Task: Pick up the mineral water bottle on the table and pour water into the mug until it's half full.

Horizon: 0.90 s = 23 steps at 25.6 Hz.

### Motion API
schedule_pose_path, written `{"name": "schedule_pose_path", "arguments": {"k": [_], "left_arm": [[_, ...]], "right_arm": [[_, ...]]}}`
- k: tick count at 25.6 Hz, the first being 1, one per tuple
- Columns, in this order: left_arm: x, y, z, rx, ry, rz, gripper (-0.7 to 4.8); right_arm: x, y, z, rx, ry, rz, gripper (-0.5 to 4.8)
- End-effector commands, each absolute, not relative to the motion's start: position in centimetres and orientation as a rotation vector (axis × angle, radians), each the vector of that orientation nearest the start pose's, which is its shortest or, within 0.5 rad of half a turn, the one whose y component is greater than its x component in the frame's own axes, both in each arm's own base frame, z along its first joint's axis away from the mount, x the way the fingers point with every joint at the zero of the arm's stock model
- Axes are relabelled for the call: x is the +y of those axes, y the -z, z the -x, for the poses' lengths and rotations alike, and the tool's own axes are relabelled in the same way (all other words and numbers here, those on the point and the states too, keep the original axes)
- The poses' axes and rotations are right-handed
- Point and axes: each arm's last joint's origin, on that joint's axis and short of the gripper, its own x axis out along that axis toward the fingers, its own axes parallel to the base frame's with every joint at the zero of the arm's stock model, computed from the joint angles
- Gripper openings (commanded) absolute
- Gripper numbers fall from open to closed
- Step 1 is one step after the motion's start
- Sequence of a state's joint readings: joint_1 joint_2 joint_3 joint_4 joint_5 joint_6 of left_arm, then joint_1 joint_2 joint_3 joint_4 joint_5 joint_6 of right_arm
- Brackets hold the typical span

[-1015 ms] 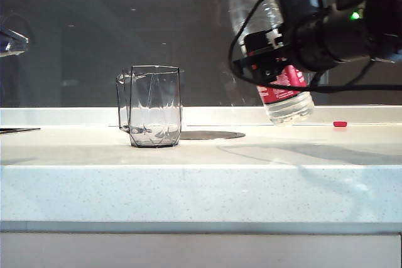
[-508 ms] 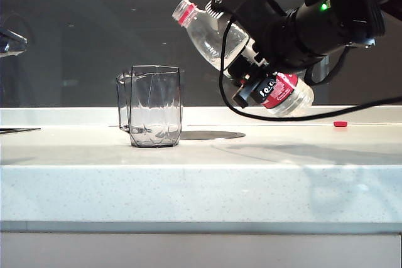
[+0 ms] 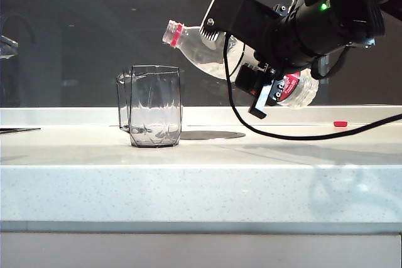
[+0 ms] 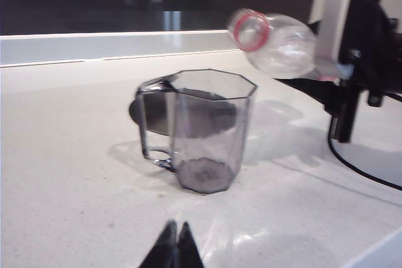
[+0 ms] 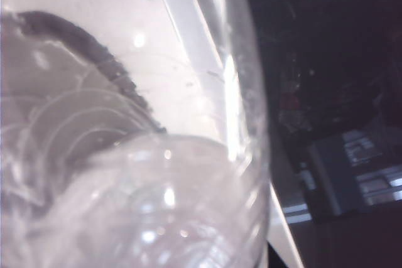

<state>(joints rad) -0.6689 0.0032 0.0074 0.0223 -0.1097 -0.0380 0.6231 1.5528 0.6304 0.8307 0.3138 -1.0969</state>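
Speckled white stone makes up the table (image 3: 201,186), and on it we see the mug (image 3: 155,106), faceted grey-tinted glass with a side handle, standing upright. Above and to its right, our right gripper (image 3: 260,70) clamps the mineral water bottle (image 3: 207,48) round its labelled middle (clear ribbed plastic, red neck ring), tilted with the uncapped mouth toward the mug. Our left gripper (image 4: 175,249) sits low near the mug, dark fingertips pressed together, holding nothing.

Right end effector (image 3: 267,86) hides mineral water bottle (image 3: 201,45) label; fingertips indistinct.
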Motion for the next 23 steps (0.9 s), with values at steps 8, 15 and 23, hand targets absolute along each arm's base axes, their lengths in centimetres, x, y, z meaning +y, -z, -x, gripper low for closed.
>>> {"name": "schedule_pose_path", "arguments": {"k": [8,15,23], "left_arm": [[-5.7,-17.0,-7.8,-0.025,0.556,0.050,-0.04],[-5.7,-17.0,-7.8,-0.025,0.556,0.050,-0.04],[-5.7,-17.0,-7.8,-0.025,0.556,0.050,-0.04]], "right_arm": [[17.4,-22.4,-26.0,-0.177,-0.213,1.201,2.69],[17.4,-22.5,-26.1,-0.169,-0.192,1.277,2.69],[17.4,-22.6,-26.3,-0.157,-0.172,1.350,2.70]]}}
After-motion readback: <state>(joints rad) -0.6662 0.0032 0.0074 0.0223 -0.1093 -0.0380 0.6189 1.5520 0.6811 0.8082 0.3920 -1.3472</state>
